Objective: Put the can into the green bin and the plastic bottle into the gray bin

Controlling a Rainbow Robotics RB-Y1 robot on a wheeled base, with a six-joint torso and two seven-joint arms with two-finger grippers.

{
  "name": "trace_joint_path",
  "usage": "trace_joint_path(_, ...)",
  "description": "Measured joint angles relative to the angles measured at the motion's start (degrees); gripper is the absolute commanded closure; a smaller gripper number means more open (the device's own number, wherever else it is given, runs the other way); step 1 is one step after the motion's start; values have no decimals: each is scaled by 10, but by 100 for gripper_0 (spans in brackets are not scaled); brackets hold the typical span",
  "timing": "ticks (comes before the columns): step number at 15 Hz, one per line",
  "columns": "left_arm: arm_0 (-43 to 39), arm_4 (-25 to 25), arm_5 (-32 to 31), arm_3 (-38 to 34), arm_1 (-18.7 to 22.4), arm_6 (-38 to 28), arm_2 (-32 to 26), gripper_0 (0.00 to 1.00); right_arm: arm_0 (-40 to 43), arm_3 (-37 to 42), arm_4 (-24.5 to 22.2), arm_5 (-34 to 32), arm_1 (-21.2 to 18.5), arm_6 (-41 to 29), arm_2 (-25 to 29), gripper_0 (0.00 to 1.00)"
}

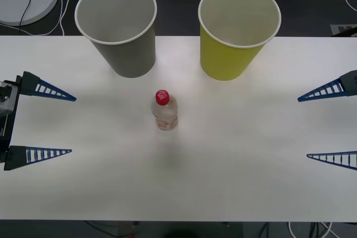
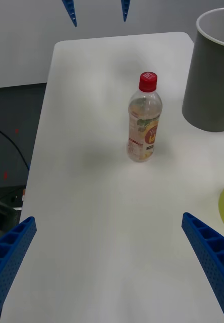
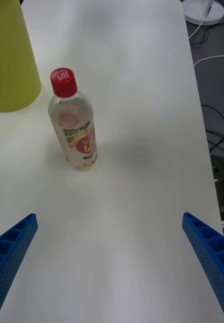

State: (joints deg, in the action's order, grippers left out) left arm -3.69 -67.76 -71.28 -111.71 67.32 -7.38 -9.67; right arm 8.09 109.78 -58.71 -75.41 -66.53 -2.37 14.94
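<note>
The plastic bottle (image 1: 165, 111) stands upright on the white desk (image 1: 234, 154), red cap up, its long axis vertical, just in front of the gray bin (image 1: 118, 26) and well apart from both arms. The green bin (image 1: 237, 29) stands beside the gray one, toward the robot's right. No can is to be seen on the desk.

The left hand (image 1: 39, 121) waits at the desk's left edge with its 2 blue fingers spread wide, holding nothing; the right hand (image 1: 329, 124) waits at the right edge, likewise spread and empty. The bottle lies between them, a little nearer the left hand, and on the same side as the gray bin it belongs in. So the left arm looks the better placed: reach inward, close on the bottle's body from the side, and carry it the short way to the gray bin behind it.
</note>
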Motion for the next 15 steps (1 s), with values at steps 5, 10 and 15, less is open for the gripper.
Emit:
trace_joint_path(5,-4,0,0,2,1,0,3,0,0,0,0,0,0,0,0,0)
trace_joint_path(10,-14,4,7,8,32,5,12,0,0,0,0,0,0,0,0,0)
trace_joint_path(15,-50,37,65,13,12,15,12,0,0,0,0,0,0,0,0,0)
